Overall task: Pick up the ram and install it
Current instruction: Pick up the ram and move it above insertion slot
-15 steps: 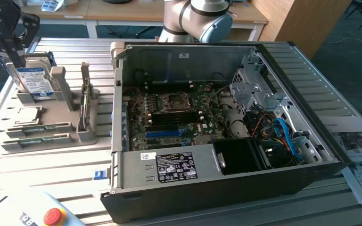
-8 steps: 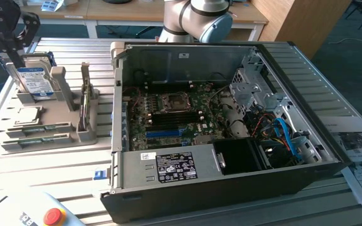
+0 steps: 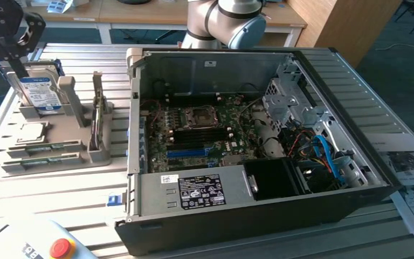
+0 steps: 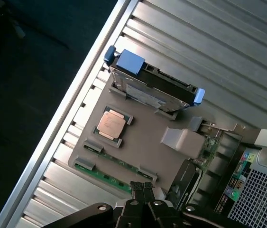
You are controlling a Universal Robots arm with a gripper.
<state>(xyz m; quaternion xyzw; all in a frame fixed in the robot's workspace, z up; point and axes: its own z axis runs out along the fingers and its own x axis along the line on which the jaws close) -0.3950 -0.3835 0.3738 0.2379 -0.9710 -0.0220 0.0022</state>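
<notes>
Two fingertips of my gripper (image 4: pixel 145 189) are clenched together with nothing between them. Nearest beneath them lies the ram (image 4: pixel 105 176), a green stick flat in a slot along the edge of the grey tray (image 4: pixel 142 137), untouched. Beyond it on the same tray sits the square silver processor (image 4: pixel 111 124), and past that the hard drive (image 4: pixel 152 85) stands on edge in a holder. Farther off on the slatted table (image 4: pixel 209 47) is the open computer case (image 3: pixel 236 226), its motherboard (image 3: pixel 192 135) exposed.

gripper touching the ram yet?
Apart. Exterior view: gripper hangs up by the hard drive; ram lies flat in the holder, clear gap between.
</notes>
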